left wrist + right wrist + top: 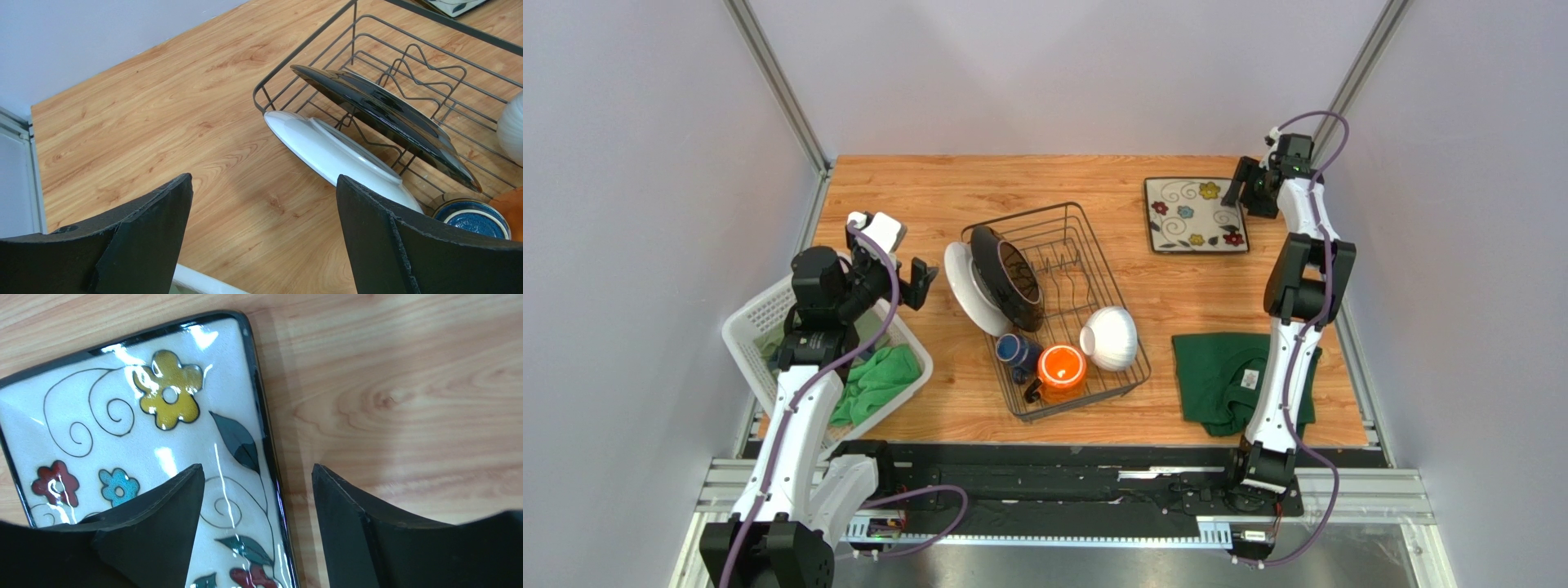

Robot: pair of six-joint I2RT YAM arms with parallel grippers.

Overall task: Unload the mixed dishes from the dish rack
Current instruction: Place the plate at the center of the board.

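Note:
The black wire dish rack stands mid-table. It holds a dark plate on edge, a dark blue mug, an orange mug and a white ribbed bowl. A round white plate leans at its left side. My left gripper hovers open left of the rack, its fingertips over bare wood short of the white plate and the dark plate. The square floral plate lies flat on the table at the back right. My right gripper is open astride the plate's right rim.
A white slotted basket with a green cloth sits at the table's left edge beside the left arm. Another green cloth lies at the front right under the right arm. Grey walls close in both sides and the back.

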